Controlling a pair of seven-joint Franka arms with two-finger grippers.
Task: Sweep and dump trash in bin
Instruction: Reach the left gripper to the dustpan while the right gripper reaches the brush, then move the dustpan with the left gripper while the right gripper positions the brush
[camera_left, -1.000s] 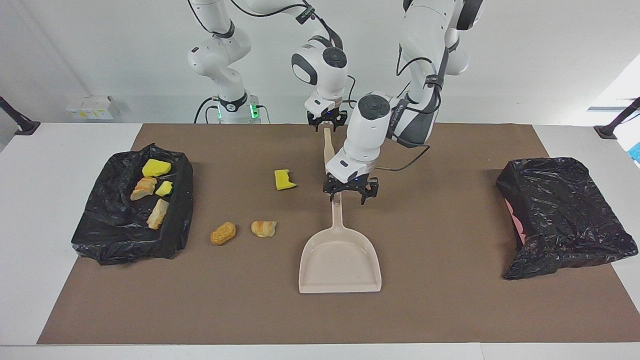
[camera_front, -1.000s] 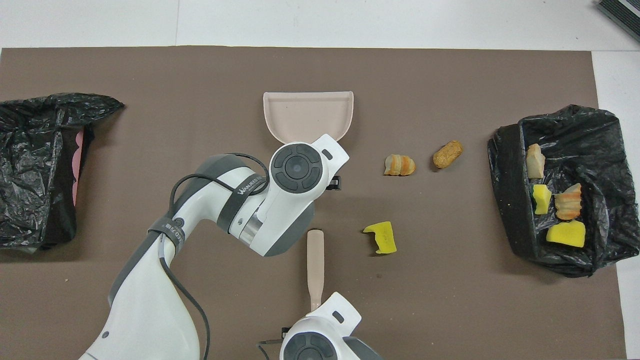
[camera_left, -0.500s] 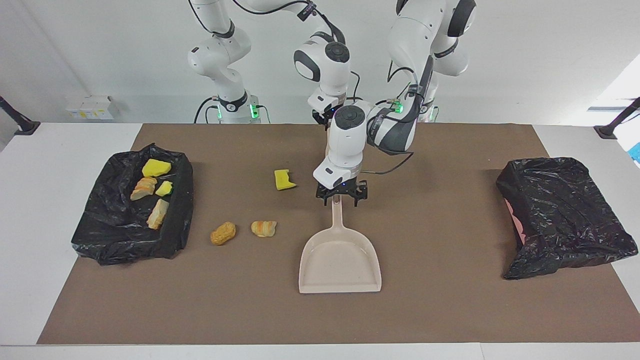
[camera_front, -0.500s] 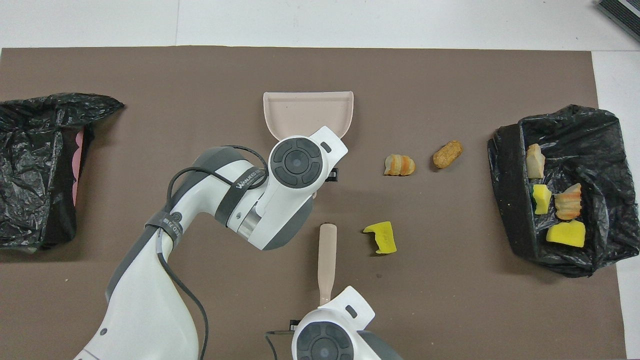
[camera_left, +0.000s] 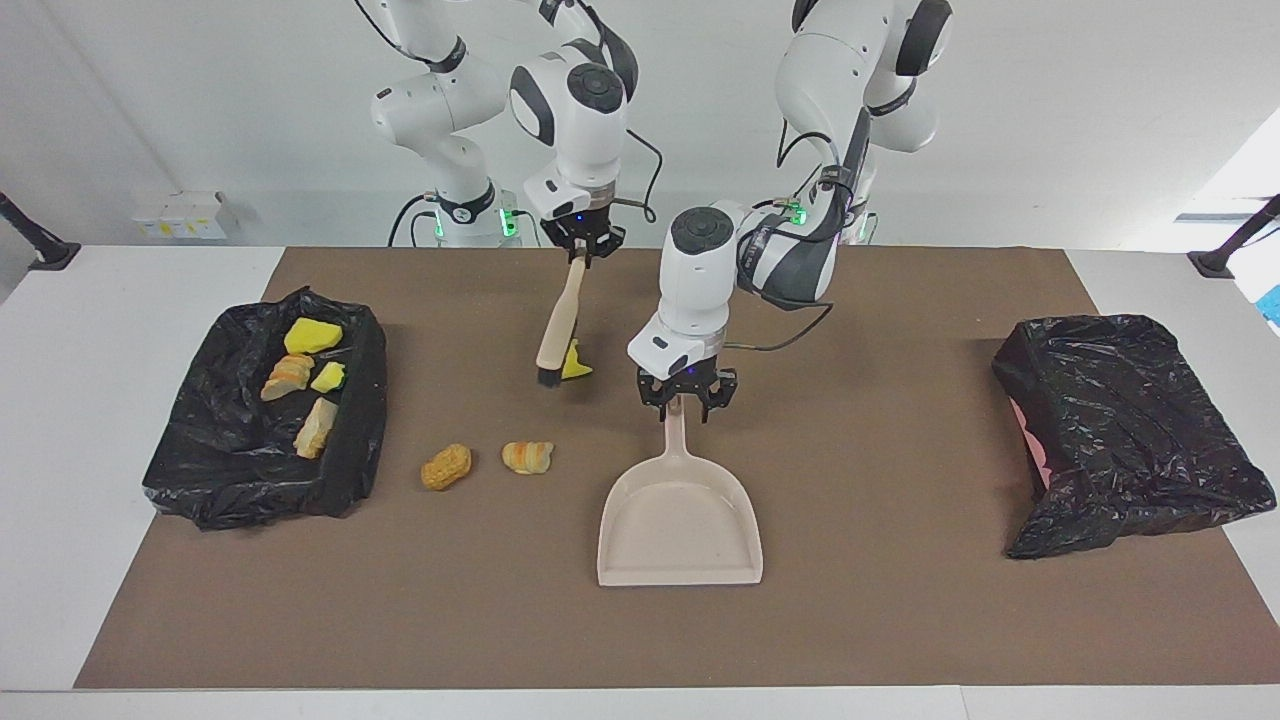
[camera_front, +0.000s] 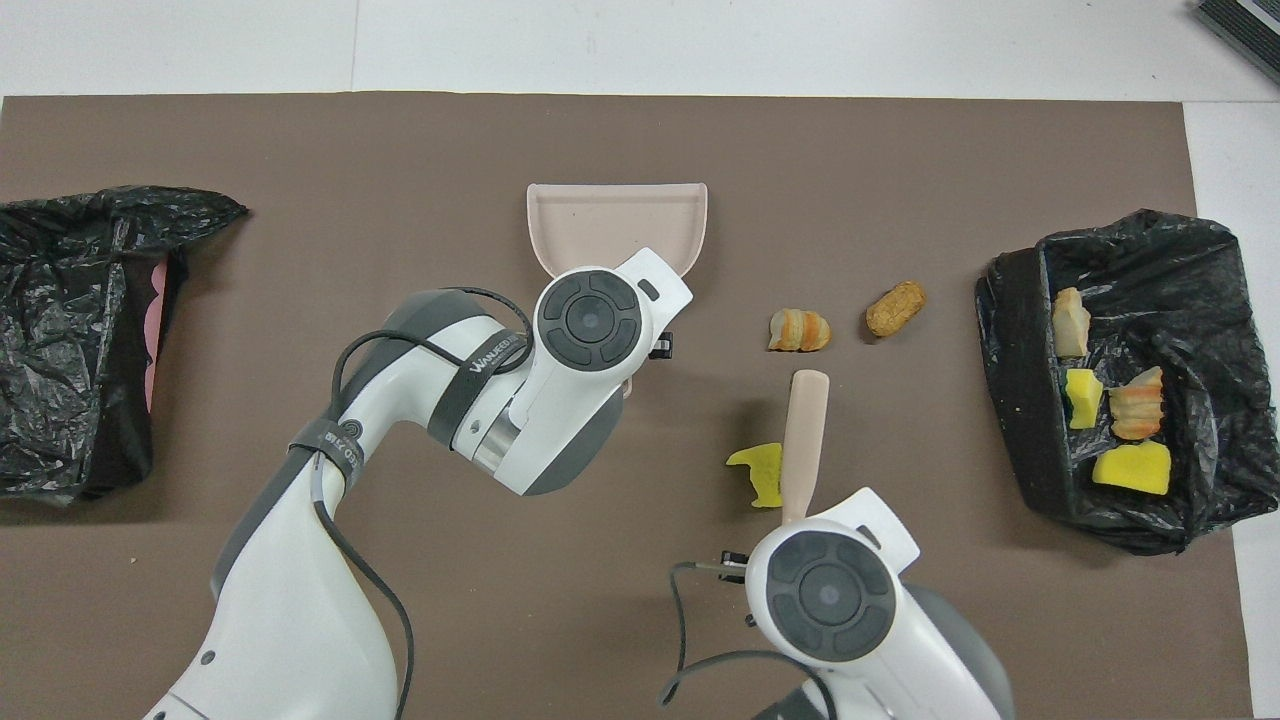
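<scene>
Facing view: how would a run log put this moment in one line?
right gripper: shut on brush, over sponge | left gripper: at dustpan handle | loose trash: three pieces

High facing camera across table, steep overhead camera, both sharing brown mat (camera_left: 900, 620).

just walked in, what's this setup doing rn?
Sweeping trash into a bin. The right end effector holds the brush, bristles down at a yellow sponge chunk. The left end effector is at the dustpan handle; the pan lies flat and empty. Two brown lumps lie loose on the mat. Four pieces are already in the black-lined bin at the right arm's end.
</scene>
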